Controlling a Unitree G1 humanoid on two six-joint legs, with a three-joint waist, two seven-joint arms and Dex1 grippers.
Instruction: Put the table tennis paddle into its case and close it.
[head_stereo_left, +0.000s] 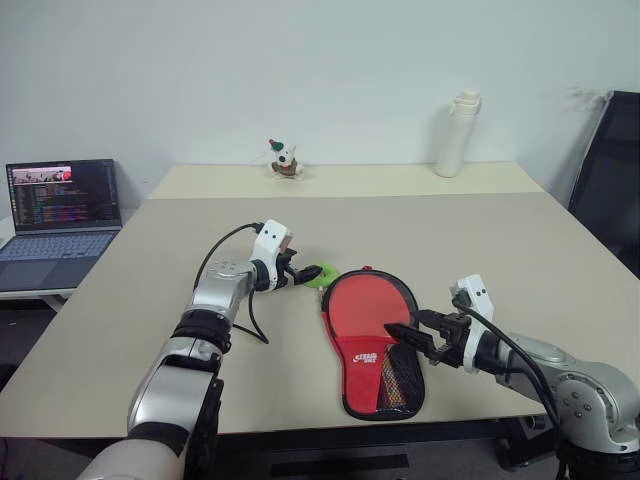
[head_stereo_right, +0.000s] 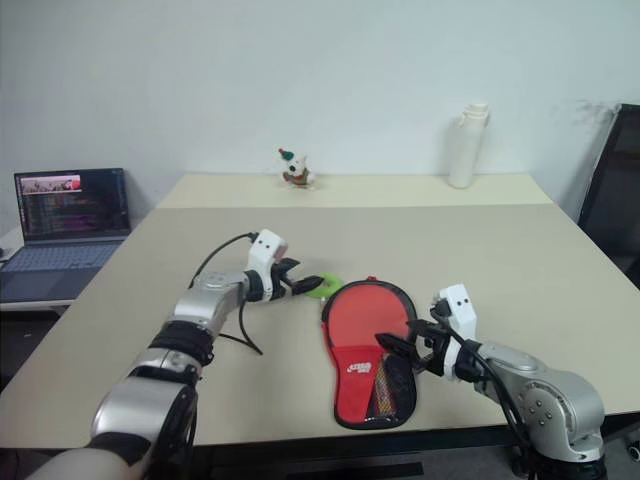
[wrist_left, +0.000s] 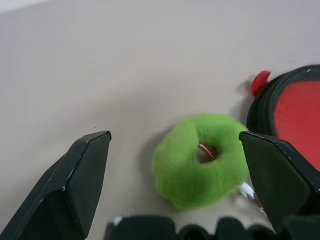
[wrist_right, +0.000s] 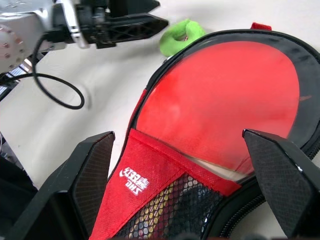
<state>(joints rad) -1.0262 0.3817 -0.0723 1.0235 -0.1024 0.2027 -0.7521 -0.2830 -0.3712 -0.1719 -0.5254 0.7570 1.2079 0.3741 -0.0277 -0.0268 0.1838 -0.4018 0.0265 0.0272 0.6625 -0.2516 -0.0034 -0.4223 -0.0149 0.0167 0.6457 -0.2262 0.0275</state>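
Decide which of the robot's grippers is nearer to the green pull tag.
Left. The left gripper has its open fingers on either side of the green pull tag; the right gripper hovers open over the case, farther away.

Left gripper (head_stereo_left: 303, 272) open, arm extended, right gripper (head_stereo_left: 412, 335) open, seemingly level

Both head views look forward and down across the beige tabletop (head_stereo_left: 420, 230) toward the white wall. Each wrist view looks along its own arm, close above the soft red-and-black paddle-shaped zip case (wrist_right: 220, 105); both share its fuzzy green ring-shaped pull tag (wrist_left: 200, 167).
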